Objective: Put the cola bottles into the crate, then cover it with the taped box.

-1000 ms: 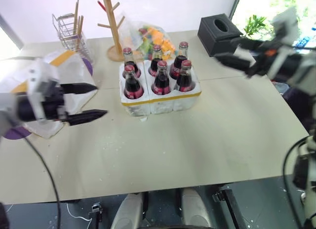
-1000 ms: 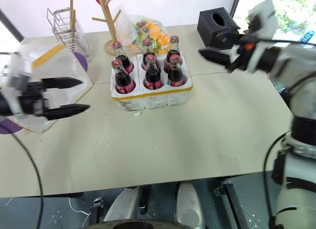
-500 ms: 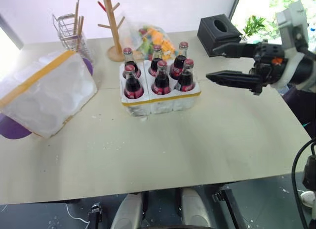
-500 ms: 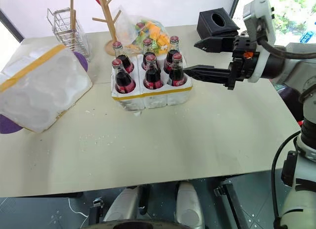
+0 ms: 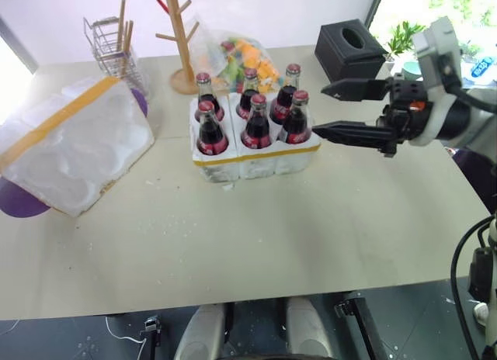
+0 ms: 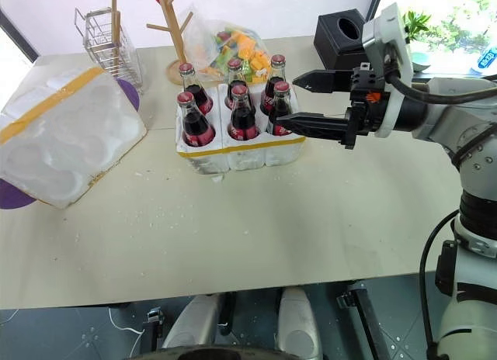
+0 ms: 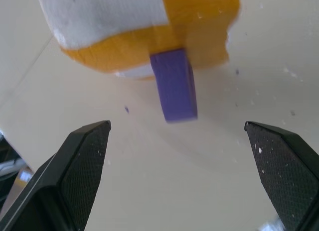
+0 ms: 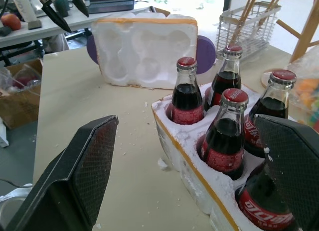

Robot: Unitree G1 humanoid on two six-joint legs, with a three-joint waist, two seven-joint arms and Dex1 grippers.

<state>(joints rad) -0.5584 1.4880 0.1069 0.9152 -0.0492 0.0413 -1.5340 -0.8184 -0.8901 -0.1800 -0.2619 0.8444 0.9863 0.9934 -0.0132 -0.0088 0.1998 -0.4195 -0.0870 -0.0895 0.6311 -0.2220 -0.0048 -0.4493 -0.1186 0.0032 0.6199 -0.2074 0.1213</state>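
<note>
All six cola bottles point(image 5: 254, 112) already stand upright in the crate point(image 5: 256, 154), two rows of three, caps up, near the middle of the worktop point(image 5: 272, 236). So you are done loading, by the look of it, and the step in hand is the cover.

The taped box point(image 5: 71, 147) sits well apart from the crate, at the robot's left edge of the worktop, tipped on its side and resting partly on a purple disc point(image 5: 19, 201). Its hollow, moulded side faces the crate and the right end effector point(image 6: 299, 102), as the right wrist view shows; its long axis runs roughly from the near left corner toward the far centre, and one yellow tape band crosses its upper face.

Your right end effector hangs level just beside the crate's right end, fingers spread wide and empty, close to the nearest bottle cap. Your left end effector point(image 7: 174, 156) is also wide open and holds nothing, looking down on a taped corner of the box and the purple disc.

Next you will likely need only your left end effector on the box, then lift, turn the hollow downward, line its long axis with the crate's, and lower it straight over the caps.
</note>
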